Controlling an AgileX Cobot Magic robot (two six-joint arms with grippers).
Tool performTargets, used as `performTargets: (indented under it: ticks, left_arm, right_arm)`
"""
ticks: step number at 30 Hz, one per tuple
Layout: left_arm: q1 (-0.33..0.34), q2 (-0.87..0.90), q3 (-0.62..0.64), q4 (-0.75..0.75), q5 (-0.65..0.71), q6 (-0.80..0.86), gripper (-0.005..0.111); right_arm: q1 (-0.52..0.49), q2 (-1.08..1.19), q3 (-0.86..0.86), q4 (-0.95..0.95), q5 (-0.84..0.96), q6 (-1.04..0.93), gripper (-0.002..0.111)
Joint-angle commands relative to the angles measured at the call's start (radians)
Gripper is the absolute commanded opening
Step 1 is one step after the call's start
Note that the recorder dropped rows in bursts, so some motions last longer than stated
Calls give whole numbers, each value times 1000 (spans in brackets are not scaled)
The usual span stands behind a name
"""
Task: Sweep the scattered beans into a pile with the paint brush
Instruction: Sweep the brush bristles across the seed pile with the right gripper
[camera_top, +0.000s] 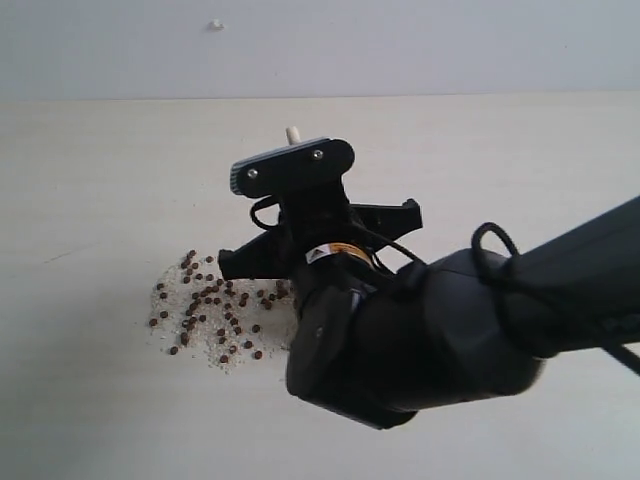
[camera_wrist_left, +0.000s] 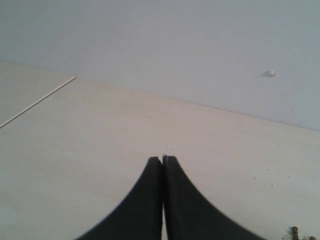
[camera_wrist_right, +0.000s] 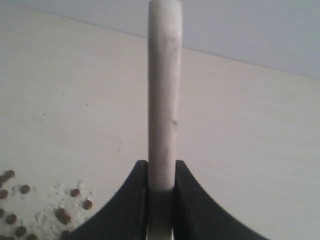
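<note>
The beans (camera_top: 210, 310) lie scattered among pale crumbs on the light wooden table (camera_top: 100, 180), left of my right arm (camera_top: 420, 330). Of the paint brush only the pale wooden handle (camera_wrist_right: 164, 100) shows, upright between the fingers of my right gripper (camera_wrist_right: 161, 165), which is shut on it. Its rounded tip (camera_top: 292, 133) pokes out above the wrist in the exterior view. Band and bristles are hidden. A few beans (camera_wrist_right: 30, 200) show beside that gripper. My left gripper (camera_wrist_left: 163, 159) is shut on nothing over bare table, with a couple of beans (camera_wrist_left: 295, 232) at the frame's corner.
A plain grey wall (camera_top: 400, 40) bounds the table at the back, with a small white fitting (camera_top: 216, 24) on it. A thin seam (camera_wrist_left: 40, 100) crosses the tabletop in the left wrist view. My right arm's bulk hides the table beneath it.
</note>
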Motion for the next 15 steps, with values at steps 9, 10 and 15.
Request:
performTargets:
  ticks: [9,10,15]
  left_arm:
    - [1,-4,0,-5,-4,-1,0]
    - [1,-4,0,-5,-4,-1,0]
    - [1,-4,0,-5,-4,-1,0]
  right_arm:
    - [4,44,-194,60,-35,-31,0]
    - [4,29,-194,74,-55,-58,0]
    - [4,-43,-194,128,-91,-260,0]
